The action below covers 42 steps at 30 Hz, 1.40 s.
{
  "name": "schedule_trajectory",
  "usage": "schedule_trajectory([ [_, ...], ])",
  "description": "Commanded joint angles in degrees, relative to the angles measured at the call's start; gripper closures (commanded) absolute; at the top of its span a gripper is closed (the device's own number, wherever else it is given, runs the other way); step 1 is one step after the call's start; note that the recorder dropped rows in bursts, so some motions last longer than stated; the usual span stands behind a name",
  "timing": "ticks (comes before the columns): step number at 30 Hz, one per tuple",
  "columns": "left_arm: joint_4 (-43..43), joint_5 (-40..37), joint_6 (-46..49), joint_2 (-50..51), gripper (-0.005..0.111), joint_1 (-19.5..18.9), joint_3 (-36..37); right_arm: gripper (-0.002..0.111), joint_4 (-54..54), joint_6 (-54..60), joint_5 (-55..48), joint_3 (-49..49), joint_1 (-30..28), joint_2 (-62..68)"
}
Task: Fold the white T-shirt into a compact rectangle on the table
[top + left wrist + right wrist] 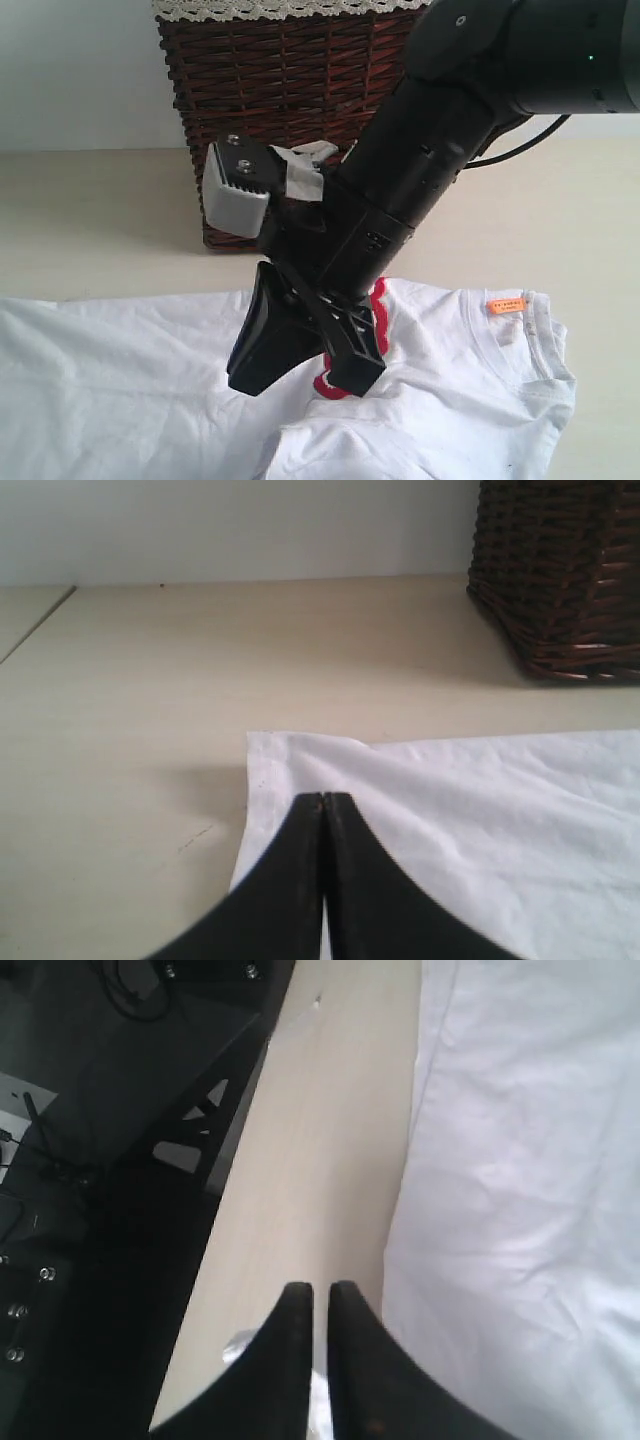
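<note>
The white T-shirt [120,390] lies wrinkled on the pale bench [90,220], in front of a dark wicker basket [290,90]. Its collar and orange neck tag [506,305] are toward the right. The left gripper [323,798] has its jaws pressed together over a corner of the shirt. The right gripper [320,1290] hangs above the shirt's red band [381,305], its jaws all but closed, with nothing visibly between them.

Place: we take this for a robot lab dressed with a home prop.
Robot: we see a black arm [440,150] over a pale table [80,220] by a plain white wall [70,70].
Rig: we see cables [130,980] and a dark frame [195,1125] beside the table.
Prop: a wicker basket [290,90].
</note>
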<state>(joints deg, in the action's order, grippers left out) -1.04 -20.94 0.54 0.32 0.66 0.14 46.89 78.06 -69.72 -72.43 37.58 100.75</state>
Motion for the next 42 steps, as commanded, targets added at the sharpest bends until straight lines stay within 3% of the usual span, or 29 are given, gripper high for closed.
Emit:
schedule_trajectory([
  [1,-0.21,0.46,0.08,-0.32,0.107,-0.22,-0.14,0.097,-5.78,-9.21,-0.24,0.01,-0.4,-0.07],
  [7,-0.21,0.46,0.08,-0.32,0.107,-0.22,-0.14,0.085,-34.71,-39.4,5.76,0.01,-0.4,-2.77],
  [9,-0.21,0.46,0.08,-0.32,0.107,-0.22,-0.14,0.082,-36.15,-42.63,2.56,0.12,-0.4,-3.91],
  [12,-0.21,0.46,0.08,-0.32,0.107,-0.22,-0.14,0.081,-28.66,-40.21,1.21,2.51,-0.27,-6.96],
  [14,-0.21,0.46,0.08,-0.32,0.107,-0.22,-0.14,0.081,-23.61,-37.43,1.21,6.04,-0.27,-8.83],
  [16,-0.21,0.46,0.08,-0.32,0.107,-0.22,-0.14,0.081,-25.6,-38.23,2.04,11.16,-0.27,-10.57],
  [21,-0.21,0.46,0.08,-0.32,0.107,-0.22,-0.14,0.069,-31.03,-42.84,10.61,25.21,0.01,-12.48],
  [25,-0.21,0.46,0.08,-0.32,0.107,-0.22,-0.14,0.06,-33.64,-42.73,19.07,31.23,4.87,-11.91],
  [31,-0.21,0.46,0.08,-0.32,0.107,-0.22,-0.14,0.06,-56.14,-69.7,28.4,31.83,9.43,-9.02],
  [35,-0.21,0.46,0.08,-0.32,0.107,-0.22,-0.14,0.06,-48.76,-67.96,29.55,31.43,9.43,-6.4],
  [42,-0.21,0.46,0.08,-0.32,0.107,-0.22,-0.14,0.049,-30.36,-49.14,29.02,31.38,9.43,-4.76],
])
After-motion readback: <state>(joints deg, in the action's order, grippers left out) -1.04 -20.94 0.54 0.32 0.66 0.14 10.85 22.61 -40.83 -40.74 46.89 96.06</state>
